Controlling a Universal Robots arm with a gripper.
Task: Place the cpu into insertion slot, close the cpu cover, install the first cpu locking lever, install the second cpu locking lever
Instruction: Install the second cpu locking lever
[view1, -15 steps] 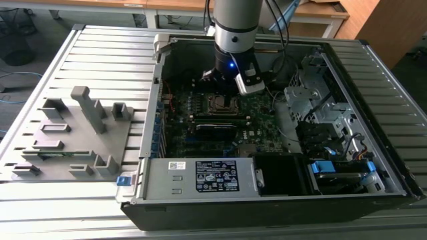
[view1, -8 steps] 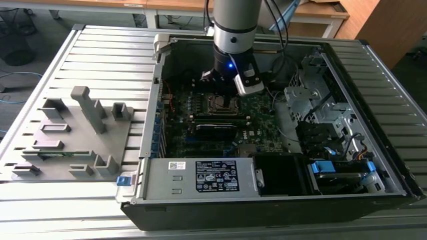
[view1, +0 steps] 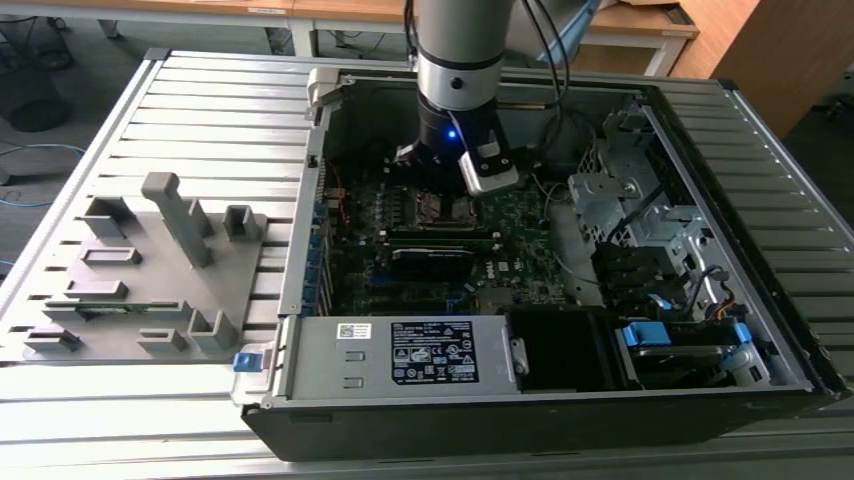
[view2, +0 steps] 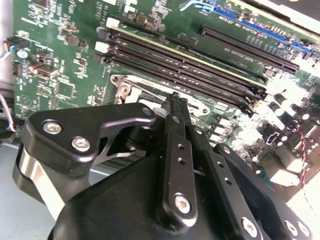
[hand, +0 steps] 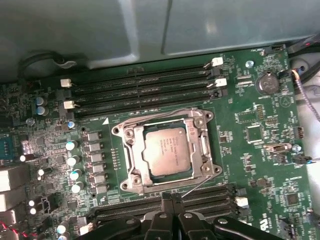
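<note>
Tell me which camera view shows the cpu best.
The first wrist view: the cpu faces the camera, its silver-grey top seated in the insertion slot and framed by the cpu cover. In the exterior view the slot area is a small patch below the arm. In the second wrist view the gripper hides it.

Exterior view high, angled down on open pc case, both wrist views close over motherboard.

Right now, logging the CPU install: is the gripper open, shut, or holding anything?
Gripper: shut, fingers pressed together, holding nothing, beside the socket with the cpu seated.
</note>
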